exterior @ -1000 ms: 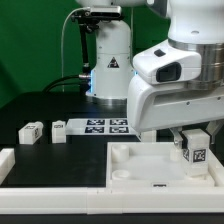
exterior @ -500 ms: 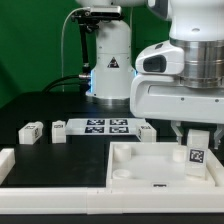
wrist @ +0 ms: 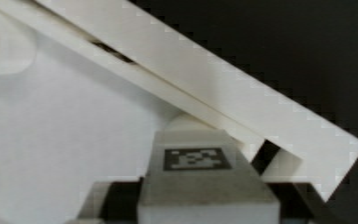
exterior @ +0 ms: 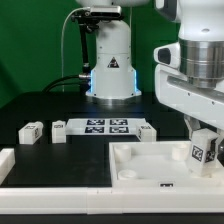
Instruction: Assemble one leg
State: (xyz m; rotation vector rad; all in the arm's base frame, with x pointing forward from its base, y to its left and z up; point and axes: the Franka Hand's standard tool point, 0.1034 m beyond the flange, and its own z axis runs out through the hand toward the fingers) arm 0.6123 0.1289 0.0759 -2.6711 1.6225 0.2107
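My gripper (exterior: 202,150) is shut on a white leg (exterior: 200,150) with a black-and-white tag, standing in the near right corner of the large white square panel (exterior: 135,165), at the exterior view's right. In the wrist view the leg (wrist: 202,185) sits between the fingers, its tag facing the camera, by the panel's raised edge (wrist: 211,85). Three more legs lie on the table: two at the exterior view's left (exterior: 30,132) (exterior: 59,130) and one by the marker board's right end (exterior: 148,131).
The marker board (exterior: 105,126) lies behind the panel. A white tray piece (exterior: 5,162) sits at the exterior view's left edge. The robot base (exterior: 110,60) stands at the back.
The arm has moved toward the exterior view's right, carrying the leg with it. The loose legs have not moved, but the panel has shifted a little to the right.
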